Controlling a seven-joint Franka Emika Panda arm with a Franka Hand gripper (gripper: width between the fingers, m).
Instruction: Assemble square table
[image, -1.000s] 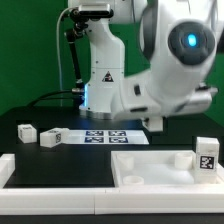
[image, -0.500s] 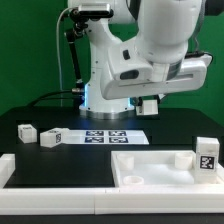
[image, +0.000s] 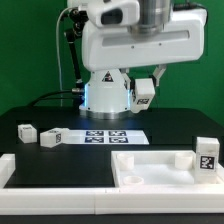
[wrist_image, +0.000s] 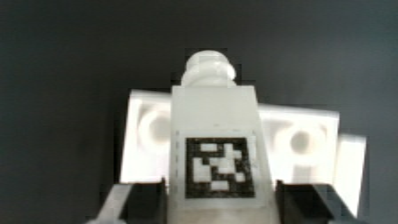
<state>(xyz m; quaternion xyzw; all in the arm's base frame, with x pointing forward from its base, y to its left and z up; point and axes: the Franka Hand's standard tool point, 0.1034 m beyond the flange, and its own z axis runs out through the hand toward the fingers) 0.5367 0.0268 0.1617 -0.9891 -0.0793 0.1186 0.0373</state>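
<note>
1 tagged leg (wrist_image: 217, 112) sits pinched between the jaws, long axis pointing straight out, peg end foremost

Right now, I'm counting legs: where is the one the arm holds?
In the exterior view the leg is clamped in the end effector, held aloft right of centre, above the marker board's right end.

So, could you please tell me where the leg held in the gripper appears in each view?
Exterior view: the held leg is in the air, upper middle, just to the exterior view's right of the robot base.
Wrist view: the held leg fills the centre of the picture.
Shared landmark: the leg's black-and-white tag.
</note>
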